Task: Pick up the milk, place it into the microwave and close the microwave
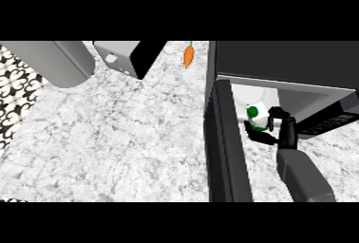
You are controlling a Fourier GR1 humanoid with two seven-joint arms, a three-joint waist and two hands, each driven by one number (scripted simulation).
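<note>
The milk carton (257, 110), white with green marks, is held at the mouth of the open microwave (301, 90) on the right. My right hand (272, 128) is curled round its lower part, thumb and fingers on either side, hiding the bottom of it. The microwave's dark door (226, 142) stands swung open toward me, just left of the hand. My left hand does not show.
An orange carrot (188, 54) lies on the speckled counter at the back. A toaster-like grey and black appliance (129, 57) stands at the back left, beside a large grey cylinder (56, 61). Patterned tiles (14, 99) run along the left edge.
</note>
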